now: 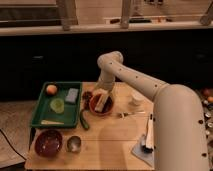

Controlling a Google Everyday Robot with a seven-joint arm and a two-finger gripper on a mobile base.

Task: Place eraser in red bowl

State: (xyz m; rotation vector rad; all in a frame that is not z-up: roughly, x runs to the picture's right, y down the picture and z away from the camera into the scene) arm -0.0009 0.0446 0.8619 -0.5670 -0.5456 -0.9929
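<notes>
The bright orange-red bowl (95, 107) sits on the wooden table just right of the green tray. A pale cream-white eraser (102, 101) lies tilted inside it. My gripper (100, 94) hangs from the white arm directly over the bowl, right above the eraser. Whether it still touches the eraser does not show.
A green tray (37, 114) at the left holds an orange fruit (51, 89), a blue-grey pad (72, 95) and a green round thing (57, 105). A maroon bowl (48, 142) and a metal cup (74, 144) stand at the front left. A green stick (84, 120), a fork (131, 114) and a white cup (135, 99) lie nearby.
</notes>
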